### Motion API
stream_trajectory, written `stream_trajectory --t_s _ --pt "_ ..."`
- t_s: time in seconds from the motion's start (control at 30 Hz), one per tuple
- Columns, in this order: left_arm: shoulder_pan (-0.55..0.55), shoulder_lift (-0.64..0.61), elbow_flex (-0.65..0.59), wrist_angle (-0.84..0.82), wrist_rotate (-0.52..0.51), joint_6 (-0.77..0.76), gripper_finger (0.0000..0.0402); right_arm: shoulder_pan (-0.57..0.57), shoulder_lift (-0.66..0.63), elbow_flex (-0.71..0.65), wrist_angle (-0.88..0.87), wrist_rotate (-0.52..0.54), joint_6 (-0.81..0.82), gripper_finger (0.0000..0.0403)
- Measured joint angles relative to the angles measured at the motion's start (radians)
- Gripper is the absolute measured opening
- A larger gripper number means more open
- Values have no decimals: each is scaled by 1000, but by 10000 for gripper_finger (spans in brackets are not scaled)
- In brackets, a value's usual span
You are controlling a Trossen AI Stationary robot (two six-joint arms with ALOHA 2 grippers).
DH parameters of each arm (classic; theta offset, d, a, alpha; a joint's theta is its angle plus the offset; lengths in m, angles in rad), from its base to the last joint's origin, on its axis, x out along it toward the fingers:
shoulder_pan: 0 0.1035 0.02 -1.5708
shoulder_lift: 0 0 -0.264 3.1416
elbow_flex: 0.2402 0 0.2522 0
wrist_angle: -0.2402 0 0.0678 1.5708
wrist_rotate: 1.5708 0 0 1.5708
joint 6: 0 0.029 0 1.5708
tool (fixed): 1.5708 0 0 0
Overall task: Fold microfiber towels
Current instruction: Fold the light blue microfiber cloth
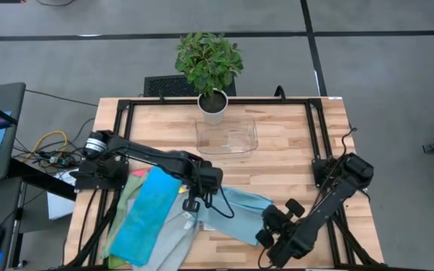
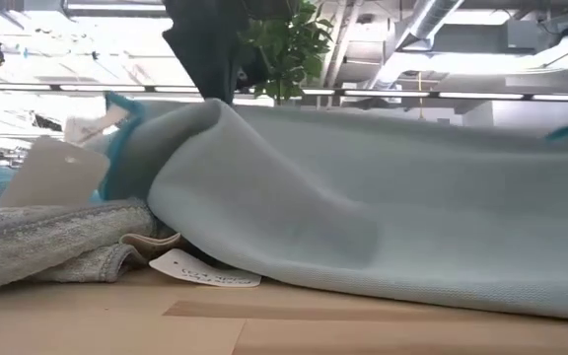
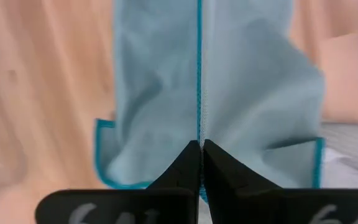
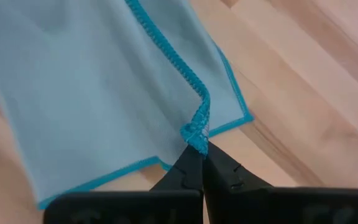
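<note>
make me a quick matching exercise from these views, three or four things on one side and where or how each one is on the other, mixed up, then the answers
Things:
1. light blue towel with teal edging
2. bright blue towel
3. clear plastic tray
4. potted plant

Places or states:
A. at the table's far edge, past the tray
B. lying on the pile at the left arm's side
C. pinched at its edge by the left gripper and the right gripper
D. on bare wood, holding nothing that shows

Pairs: 1-C, 2-B, 3-D, 4-A
</note>
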Motion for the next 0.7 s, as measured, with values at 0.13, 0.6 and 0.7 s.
stream_trajectory --t_s 0.13,0.6,0.7 --pt "8 5 1 20 -71 24 0 -20 22 0 -24 -30 -15 23" --pt "62 27 -2 23 -155 80 1 -51 14 -1 -136 -57 -5 61" --pt "70 22 -1 -7 -210 85 12 -77 14 -1 -154 -59 2 89"
